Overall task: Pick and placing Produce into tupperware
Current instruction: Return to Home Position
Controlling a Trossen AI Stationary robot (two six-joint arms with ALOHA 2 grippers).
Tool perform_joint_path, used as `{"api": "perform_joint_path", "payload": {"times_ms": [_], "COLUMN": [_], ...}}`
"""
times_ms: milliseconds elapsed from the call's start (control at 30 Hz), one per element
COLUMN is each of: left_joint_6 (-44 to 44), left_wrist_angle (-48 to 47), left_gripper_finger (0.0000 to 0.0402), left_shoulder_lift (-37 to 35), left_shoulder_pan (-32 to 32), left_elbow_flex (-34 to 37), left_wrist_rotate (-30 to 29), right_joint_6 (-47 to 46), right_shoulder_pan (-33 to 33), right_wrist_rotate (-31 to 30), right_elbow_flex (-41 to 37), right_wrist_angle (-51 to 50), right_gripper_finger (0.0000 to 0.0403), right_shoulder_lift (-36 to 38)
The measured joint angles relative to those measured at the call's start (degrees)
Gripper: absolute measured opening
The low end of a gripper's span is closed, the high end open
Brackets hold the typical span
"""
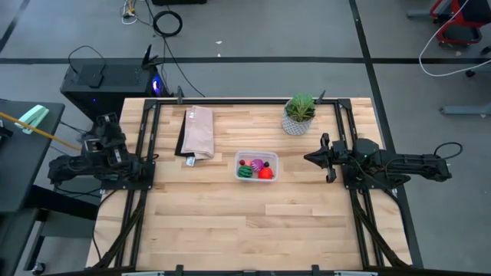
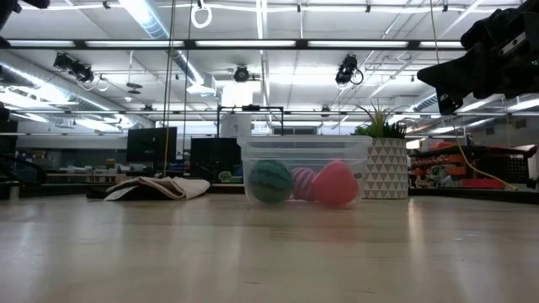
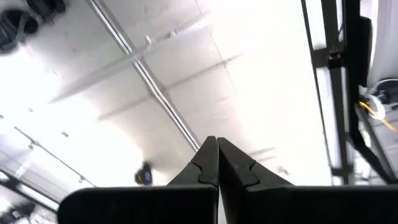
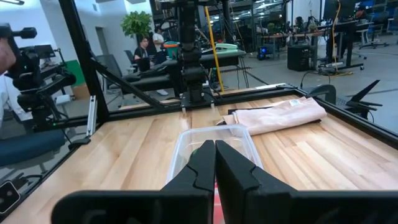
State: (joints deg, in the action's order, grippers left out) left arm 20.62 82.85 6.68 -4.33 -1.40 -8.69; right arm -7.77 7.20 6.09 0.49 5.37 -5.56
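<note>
Wooden bench from overhead first: we've got the tupperware sitting roughly mid-bench, with the green striped ball, the red lumpy piece and the purple-pink ball all inside it. The right gripper hangs near the right edge, tips aimed across the bench straight at the tub, a clear gap between them. The left arm is folded up off the left edge, well apart from everything. The tan folded cloth and the potted plant sit toward the far edge.

Low view: same story. All three pieces rest on the tub floor, and the right gripper is up high off to the tub's right.

Left wrist view: the left gripper is pinched closed on nothing, pointing at the ceiling.

Right wrist view: fingers pressed together, empty, with the tub dead ahead and below.

So the relation that matters, we'd say: the tub lies directly in front of the right gripper, its long side in line with where the gripper points. The right arm is the nearer one, and backing toward the right edge takes it straight away from the tub.
</note>
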Motion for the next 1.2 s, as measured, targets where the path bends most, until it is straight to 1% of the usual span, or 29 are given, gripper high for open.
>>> {"api": "perform_joint_path", "payload": {"times_ms": [100, 233, 300, 433, 567, 633, 700, 767, 1000, 1133, 1200], "left_joint_6": [-2.8, -6.3, -9.4, -17.9, -26.0, -28.3, -29.4, -29.8, -30.0, -30.0, -29.2], "left_wrist_angle": [-1.4, -9.6, -15.0, -33.0, -54.5, -63.5, -69.6, -72.6, -74.6, -80.6, -80.3], "left_gripper_finger": [0.0001, 0.0001, 0.0001, 0.0001, 0.0001, 0.0001, 0.0001, 0.0002, 0.0001, 0.0001, 0.0002], "left_shoulder_lift": [0.0, 0.0, 0.0, 0.0, 0.1, 0.1, 0.1, 0.1, 0.1, 0.1, 0.5], "left_shoulder_pan": [0.0, 0.0, 0.0, 0.0, 0.0, 0.0, 0.0, 0.0, 0.0, 0.0, 0.0], "left_elbow_flex": [0.9, 0.9, 0.9, 0.9, 0.9, 0.9, 0.9, 0.9, 0.9, 0.9, 0.9], "left_wrist_rotate": [0.0, 0.2, -0.4, -0.5, -0.6, -0.2, 0.7, 1.3, 1.4, 1.7, 2.1], "right_joint_6": [0.0, 0.0, 0.0, 0.0, 0.0, 0.0, 0.0, 0.0, 0.0, 0.0, 0.0], "right_shoulder_pan": [0.0, 0.0, 0.0, 0.0, 0.0, 0.0, 0.0, 0.0, 0.0, 0.0, 0.0], "right_wrist_rotate": [0.0, 0.0, 0.0, 0.0, 0.0, 0.0, 0.0, 0.0, 0.0, 0.0, 0.0], "right_elbow_flex": [0.0, 0.0, 0.0, 0.0, 0.0, 0.0, 0.0, 0.0, 0.0, 0.0, 0.0], "right_wrist_angle": [0.0, 0.0, 0.0, 0.0, 0.0, 0.0, 0.0, 0.0, 0.0, 0.0, 0.0], "right_gripper_finger": [0.0017, 0.0017, 0.0017, 0.0017, 0.0017, 0.0017, 0.0017, 0.0017, 0.0017, 0.0017, 0.0017], "right_shoulder_lift": [0.0, 0.0, 0.0, 0.0, 0.0, 0.0, 0.0, 0.0, 0.0, 0.0, 0.0]}}
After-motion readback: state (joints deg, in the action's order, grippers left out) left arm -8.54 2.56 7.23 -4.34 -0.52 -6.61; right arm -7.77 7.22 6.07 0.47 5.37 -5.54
